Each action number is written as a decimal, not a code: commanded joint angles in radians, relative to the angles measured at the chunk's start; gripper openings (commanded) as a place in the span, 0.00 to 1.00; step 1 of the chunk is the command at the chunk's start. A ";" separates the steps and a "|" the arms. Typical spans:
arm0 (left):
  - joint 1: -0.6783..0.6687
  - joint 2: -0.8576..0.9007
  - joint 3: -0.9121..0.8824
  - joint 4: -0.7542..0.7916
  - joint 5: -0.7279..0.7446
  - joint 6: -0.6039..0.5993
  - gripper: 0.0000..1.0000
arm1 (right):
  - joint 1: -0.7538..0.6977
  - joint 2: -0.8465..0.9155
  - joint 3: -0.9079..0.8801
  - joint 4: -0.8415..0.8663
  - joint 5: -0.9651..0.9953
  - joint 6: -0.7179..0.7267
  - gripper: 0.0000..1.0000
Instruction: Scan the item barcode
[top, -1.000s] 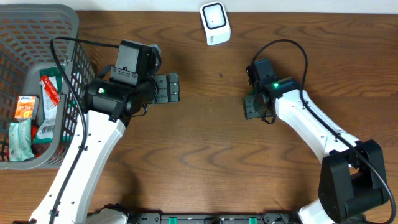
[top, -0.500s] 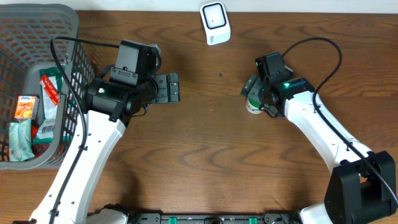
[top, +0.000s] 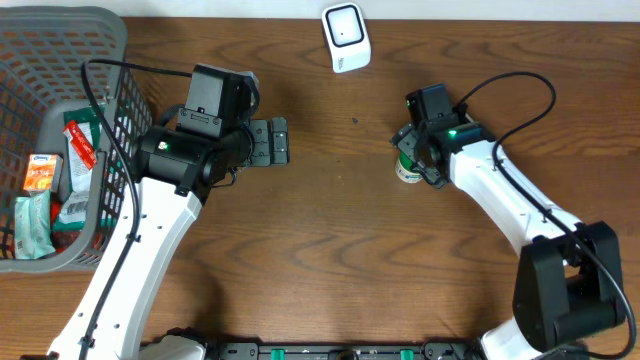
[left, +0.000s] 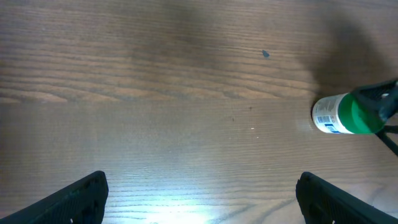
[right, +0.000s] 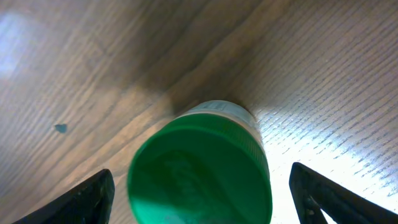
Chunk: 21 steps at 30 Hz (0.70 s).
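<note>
While the bottle is not gripped, findings run from the left side across. Basket (top: 105, 45) at far left holds several packets; not involved at this step. Left jaws stand fully spread and empty, hanging over bare bench (top: 320, 260), well apart from the bottle. Scanner (top: 346, 38) sits at the back edge, between the two arms, also well apart from the bottle.

Bottle (left: 345, 115), white body with green cap, rests on the bench right of centre and stands upright. Print shows on the white label, and a barcode can be made out. Right jaws stand wide either side of the cap, with a gap visible on both sides in the right wrist view; nothing is held.

Risks, as judged:
- Cap is round and smooth; an off-centre closure could squeeze it out sideways or tip the bottle over.
- A grip on the cap alone leaves the body hanging free, so it may swing or slip in transit.
- If the label ends up turned away from the scanner, no read results.
</note>
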 joint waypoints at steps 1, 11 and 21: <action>0.004 -0.009 0.013 -0.003 -0.006 -0.002 0.96 | 0.002 0.024 0.017 0.000 0.026 0.026 0.80; 0.004 -0.009 0.013 -0.003 -0.006 -0.002 0.96 | 0.002 0.026 0.017 -0.035 0.022 -0.160 0.60; 0.004 -0.009 0.013 -0.003 -0.006 -0.002 0.96 | 0.002 0.026 0.017 -0.134 -0.041 -0.566 0.57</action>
